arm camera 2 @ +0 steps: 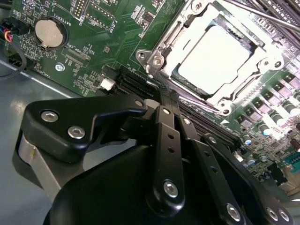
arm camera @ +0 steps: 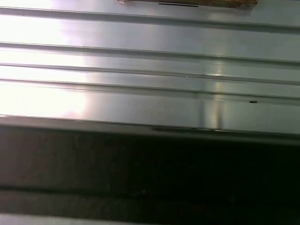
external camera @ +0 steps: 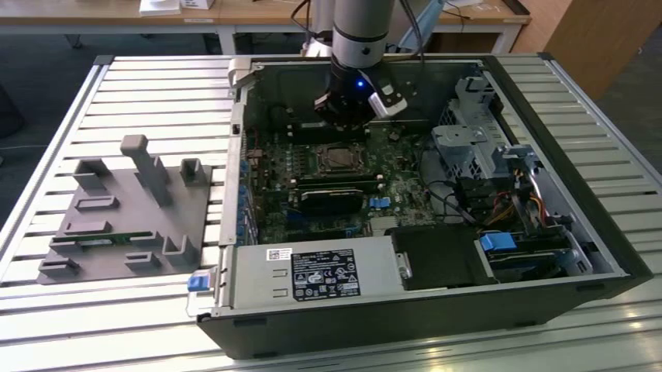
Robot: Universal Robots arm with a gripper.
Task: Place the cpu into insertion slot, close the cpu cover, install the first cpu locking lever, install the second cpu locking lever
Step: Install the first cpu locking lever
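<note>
The cpu (arm camera 2: 213, 58) lies flat in the insertion slot (external camera: 336, 157), its pale silver face up. The cpu cover (arm camera 2: 161, 49), a silver metal frame, lies down around the chip. A thin metal locking lever (arm camera 2: 262, 14) runs along the far side of the socket. My gripper (arm camera 2: 162, 93) is shut, its black fingers (arm camera 2: 168, 136) pressed together with nothing visible between them. The tips sit at the socket's near edge, beside the cover's corner. In the exterior view my gripper (external camera: 345, 125) hangs inside the open computer case, just behind the socket.
The open computer case (external camera: 538, 101) lies on a slatted aluminium table (arm camera: 150, 42). A drive cage (external camera: 470, 147) and cables stand at the exterior view's right, and a power supply (external camera: 310, 275) sits in front. A grey parts holder (external camera: 124, 209) sits outside the case. A coin battery (arm camera 2: 48, 33) is on the board.
</note>
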